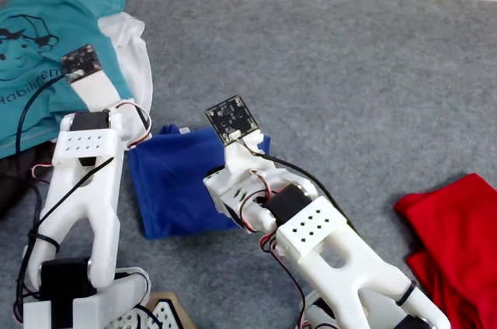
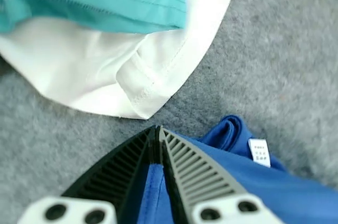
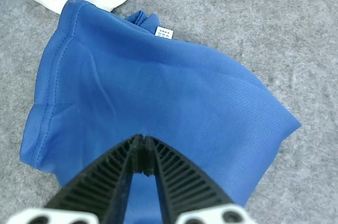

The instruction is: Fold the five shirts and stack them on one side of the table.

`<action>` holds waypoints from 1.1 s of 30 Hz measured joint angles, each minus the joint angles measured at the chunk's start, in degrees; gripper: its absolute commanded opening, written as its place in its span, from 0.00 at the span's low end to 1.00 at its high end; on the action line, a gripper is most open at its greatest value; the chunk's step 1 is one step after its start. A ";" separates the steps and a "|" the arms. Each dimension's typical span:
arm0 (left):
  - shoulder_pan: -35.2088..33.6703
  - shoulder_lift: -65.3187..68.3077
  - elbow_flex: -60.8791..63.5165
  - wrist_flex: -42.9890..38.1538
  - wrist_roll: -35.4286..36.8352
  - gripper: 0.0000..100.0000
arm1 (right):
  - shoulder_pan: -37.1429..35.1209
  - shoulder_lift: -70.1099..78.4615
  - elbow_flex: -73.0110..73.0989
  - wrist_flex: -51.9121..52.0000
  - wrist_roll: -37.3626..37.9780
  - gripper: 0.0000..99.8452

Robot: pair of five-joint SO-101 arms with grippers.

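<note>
Grey tabletop (image 1: pixel 349 73) in the high view carries a folded blue shirt (image 1: pixel 175 185) at lower centre-left between the two arms. A teal shirt (image 1: pixel 54 26) lies over a white shirt (image 1: pixel 138 53) at upper left, and a red shirt (image 1: pixel 454 240) sits at lower right.

In the left wrist view, the left gripper (image 2: pixel 157 131) has its jaws clenched at the blue shirt's edge, near the white hem.

In the right wrist view, the right gripper (image 3: pixel 141 142) has its jaws clenched over the blue cloth. I cannot tell whether either pinches fabric.

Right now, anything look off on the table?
Nothing damaged. The blue shirt is folded lopsided, with cloth bunched by the tag. The red shirt lies crumpled, far from the teal shirt and white shirt.
</note>
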State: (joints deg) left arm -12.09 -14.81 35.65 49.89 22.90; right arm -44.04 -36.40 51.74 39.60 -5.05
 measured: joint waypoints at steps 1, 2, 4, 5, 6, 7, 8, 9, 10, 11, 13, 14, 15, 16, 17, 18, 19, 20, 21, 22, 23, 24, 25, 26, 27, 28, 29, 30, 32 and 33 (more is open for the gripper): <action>0.35 0.00 0.00 0.00 -1.14 0.02 | 0.00 0.00 0.00 0.00 0.00 0.02; 0.62 0.00 0.00 0.00 -2.02 0.05 | 0.00 0.00 0.00 0.00 0.00 0.02; 1.14 0.00 0.00 0.44 -2.81 0.14 | 0.00 0.00 0.00 0.00 0.00 0.02; 1.14 0.00 0.00 1.05 -2.90 0.19 | 0.00 0.00 0.00 0.00 0.00 0.02; 1.05 0.00 0.00 1.67 -2.90 0.24 | 0.00 0.00 0.00 0.00 0.00 0.02; 1.05 0.00 -0.09 2.29 -2.90 0.29 | 0.00 0.00 0.00 0.00 0.00 0.02; 1.05 0.00 -0.44 2.90 -2.90 0.32 | 0.00 0.00 0.00 0.00 0.00 0.02; 1.05 0.00 -0.62 3.34 -2.90 0.35 | 0.00 0.00 0.00 0.00 0.00 0.02; 1.05 0.00 -0.70 3.69 -2.46 0.36 | 0.00 0.00 0.00 0.00 0.00 0.02; 1.05 0.00 -0.70 3.87 -1.49 0.37 | 0.00 0.00 0.00 0.00 0.00 0.02; 1.05 0.00 -0.44 3.96 -0.44 0.36 | 0.00 0.00 0.00 0.00 0.00 0.02; 1.05 0.00 0.09 4.04 -0.09 0.36 | 0.00 0.00 0.00 0.00 0.00 0.02; 1.05 0.00 0.70 4.04 0.18 0.36 | 0.00 0.00 0.00 0.00 0.00 0.02; 1.05 0.00 1.14 4.04 0.35 0.36 | 0.00 0.00 0.00 0.00 0.00 0.02; 1.05 0.00 1.49 4.04 0.44 0.36 | 0.00 0.00 0.00 0.00 0.00 0.02; 1.05 0.00 1.58 4.04 0.44 0.36 | 0.00 0.00 0.00 0.00 0.00 0.02; 1.05 0.00 1.58 4.04 0.44 0.36 | 0.00 0.00 0.00 0.00 0.00 0.02; 1.05 0.00 1.76 4.04 0.44 0.36 | 0.00 0.00 0.00 0.00 0.00 0.02; 1.05 0.00 2.11 4.04 0.44 0.36 | 0.00 0.00 0.00 0.00 0.00 0.02; 1.05 0.00 2.73 4.04 0.44 0.36 | 0.00 0.00 0.00 0.00 0.00 0.02; 0.97 0.00 3.25 4.04 0.44 0.36 | 0.00 0.00 0.00 0.00 0.00 0.02; 0.97 0.00 3.69 4.04 0.44 0.36 | 0.00 0.00 0.00 0.00 0.00 0.02; 0.97 0.00 3.96 3.69 0.44 0.36 | 0.00 0.00 0.00 0.00 0.00 0.02; 0.44 0.00 4.40 2.81 0.44 0.36 | 0.00 0.00 0.00 0.00 0.00 0.02; -0.35 0.00 5.19 2.02 0.44 0.36 | 0.00 0.00 0.00 0.00 0.00 0.02; -1.23 0.00 5.63 1.14 0.44 0.36 | 0.00 0.00 0.00 0.00 0.00 0.02; -2.11 0.00 6.07 0.26 0.44 0.36 | 0.00 0.00 0.00 0.00 0.00 0.02; -2.55 0.00 6.42 -0.35 0.62 0.34 | 0.00 0.00 0.00 0.00 0.00 0.02; -2.73 0.00 6.68 -0.97 0.53 0.28 | 0.00 0.00 0.00 0.00 0.00 0.02; -2.73 0.00 6.68 -1.05 0.53 0.24 | 0.00 0.00 0.00 0.00 0.00 0.02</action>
State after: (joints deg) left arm -14.81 -14.81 42.33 48.84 23.43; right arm -44.04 -36.40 51.74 39.60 -5.05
